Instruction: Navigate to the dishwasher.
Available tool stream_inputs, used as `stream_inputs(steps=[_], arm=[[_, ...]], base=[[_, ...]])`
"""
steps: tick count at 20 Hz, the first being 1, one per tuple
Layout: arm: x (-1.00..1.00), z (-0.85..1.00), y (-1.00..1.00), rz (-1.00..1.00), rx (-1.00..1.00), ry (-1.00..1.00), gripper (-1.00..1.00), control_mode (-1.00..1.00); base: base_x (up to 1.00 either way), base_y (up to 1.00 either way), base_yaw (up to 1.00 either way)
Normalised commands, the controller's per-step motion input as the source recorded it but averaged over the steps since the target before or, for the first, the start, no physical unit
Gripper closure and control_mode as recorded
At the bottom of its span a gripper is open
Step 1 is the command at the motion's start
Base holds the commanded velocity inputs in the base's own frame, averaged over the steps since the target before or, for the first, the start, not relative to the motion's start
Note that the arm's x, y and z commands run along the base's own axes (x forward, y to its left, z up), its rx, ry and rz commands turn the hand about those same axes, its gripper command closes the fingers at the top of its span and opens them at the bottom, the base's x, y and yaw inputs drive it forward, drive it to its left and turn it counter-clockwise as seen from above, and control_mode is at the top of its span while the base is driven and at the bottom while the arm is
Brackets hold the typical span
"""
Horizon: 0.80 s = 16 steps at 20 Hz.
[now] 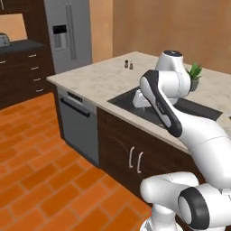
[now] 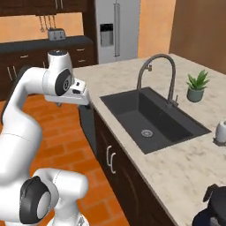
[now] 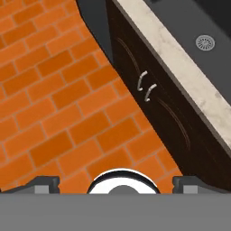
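Nearest the base, the white arm's two-finger gripper (image 3: 115, 182) hangs over the orange brick-pattern floor (image 1: 31, 180), in front of the dark wooden sink cabinet with two curved metal handles (image 1: 134, 159). Its dark fingertips (image 3: 45, 183) stand far apart at the two bottom corners of the hand view, so the fingers are spread and hold nothing.

The cabinet sits below the black recessed sink with a round drain (image 2: 150, 119), set in the speckled beige stone island counter (image 1: 97, 81). Behind the sink rises a dark arched faucet (image 2: 160, 73), and just beyond it stands a small potted green plant (image 2: 197, 86).

The dishwasher (image 1: 79, 126), a flat grey metal panel with a dark horizontal bar handle, is built into the island just beside the sink cabinet, on the side nearer the island's far corner. Farther off, past that corner, stands the tall grey fridge with vertical handles (image 1: 68, 31).

The drive seems in its closing stretch: the base faces the sink cabinet, not the dishwasher. The next move likely calls for shifting along the island until the grey panel is squarely ahead.
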Motion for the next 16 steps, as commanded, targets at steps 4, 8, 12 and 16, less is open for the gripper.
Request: stream_inputs(steps=[4, 8, 12, 16], arm=[[0.0, 0.0, 0.0, 0.0, 0.0, 0.0, -1.0, 1.0], [0.0, 0.0, 0.0, 0.0, 0.0, 0.0, -1.0, 1.0], [0.0, 0.0, 0.0, 0.0, 0.0, 0.0, -1.0, 1.0], [0.0, 0.0, 0.0, 0.0, 0.0, 0.0, -1.0, 1.0]], base=[[1.0, 0.95, -0.28], [1.0, 1.0, -0.36], [0.84, 1.0, -0.47], [0.67, 1.0, -0.48]])
